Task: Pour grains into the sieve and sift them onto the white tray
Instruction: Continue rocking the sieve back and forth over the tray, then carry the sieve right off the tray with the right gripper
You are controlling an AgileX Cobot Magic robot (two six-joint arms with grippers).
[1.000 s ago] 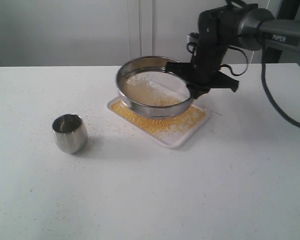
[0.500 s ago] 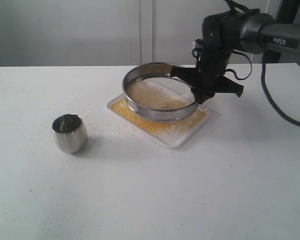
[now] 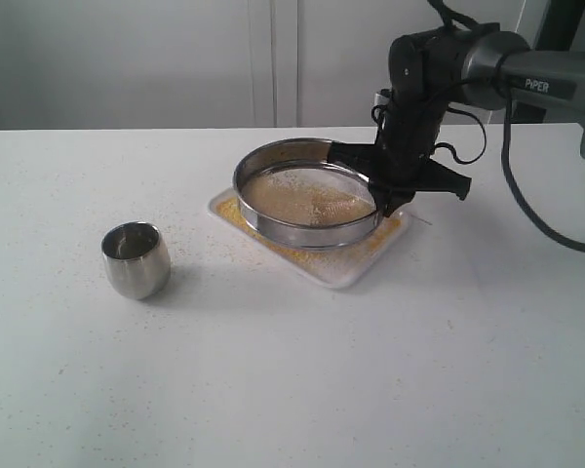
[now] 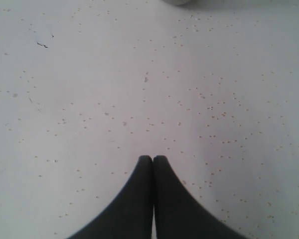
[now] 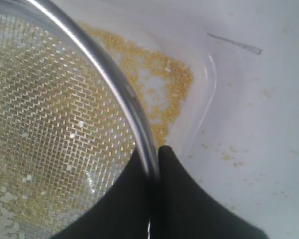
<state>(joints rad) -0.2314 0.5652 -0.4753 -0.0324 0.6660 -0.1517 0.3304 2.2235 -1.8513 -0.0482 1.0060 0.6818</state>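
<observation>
The round steel sieve (image 3: 306,195) hangs just above the white tray (image 3: 346,271), nearly level. My right gripper (image 3: 382,192) is shut on the sieve's right rim (image 5: 142,130), one finger inside the ring and one outside. Yellow grains (image 3: 302,255) lie in a layer on the tray under the sieve, and more grains (image 5: 162,84) show past the rim in the right wrist view. A few pale bits rest on the mesh (image 5: 55,129). My left gripper (image 4: 153,158) is shut on nothing above the speckled table and does not show in the exterior view.
A small rounded steel cup (image 3: 136,258) stands upright on the table left of the tray. Stray grains (image 3: 190,232) are scattered between the cup and the tray. The white table top (image 3: 302,380) runs wide toward the front.
The sieve was tilted and higher; it has come down and levelled over the tray, shifting right and then back left. The right gripper kept hold of its rim.
</observation>
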